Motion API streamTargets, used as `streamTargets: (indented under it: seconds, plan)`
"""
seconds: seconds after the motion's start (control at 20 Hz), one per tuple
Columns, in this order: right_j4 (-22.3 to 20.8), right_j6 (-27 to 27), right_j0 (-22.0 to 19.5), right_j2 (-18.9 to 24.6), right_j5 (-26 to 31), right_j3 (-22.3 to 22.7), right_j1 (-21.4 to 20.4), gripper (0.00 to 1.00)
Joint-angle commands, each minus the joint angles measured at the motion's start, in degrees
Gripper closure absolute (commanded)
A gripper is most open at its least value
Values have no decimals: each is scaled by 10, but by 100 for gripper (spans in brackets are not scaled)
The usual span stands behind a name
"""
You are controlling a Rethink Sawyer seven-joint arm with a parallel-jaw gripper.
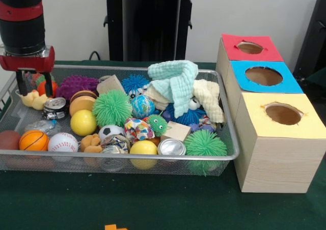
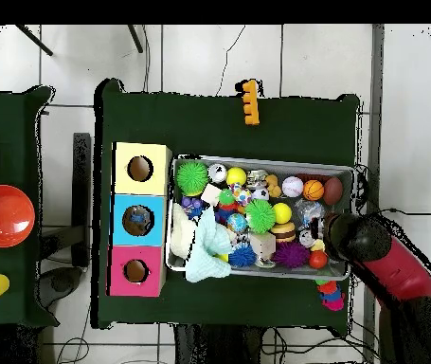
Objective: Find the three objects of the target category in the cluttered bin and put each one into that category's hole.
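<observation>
Tool (image 1: 34, 82) lowered into the wire bin (image 1: 228, 119).
Its fingers were seen spread apart, empty, above a yellow rubber duck (image 1: 33, 99) and an orange ball (image 1: 43, 87).

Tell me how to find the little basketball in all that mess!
Look at the wire mesh bin on the green table, and go to its front corner farthest from the three coloured boxes. The basketball sits there, orange with black lines. The white baseball beside it has red stitching instead.
</observation>
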Motion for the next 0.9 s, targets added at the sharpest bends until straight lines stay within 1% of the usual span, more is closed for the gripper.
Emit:
streamTargets:
  seconds: [0.05, 0.15, 0.2, 0.4, 0.6, 0.7, 0.9]
  plan:
    - [7, 145, -12, 7, -11, 68, 3, 0]
    - [6, 149, -16, 1, -19, 93, -6, 0]
    - [7, 151, -14, 0, -20, 97, -8, 0]
    - [4, 145, -26, 2, -33, 113, -9, 0]
    - [-4, 139, -43, 5, -59, 131, -8, 0]
    - [-7, 132, -46, 7, -61, 129, -8, 0]
    - [-4, 120, -41, 23, -54, 96, 5, 0]
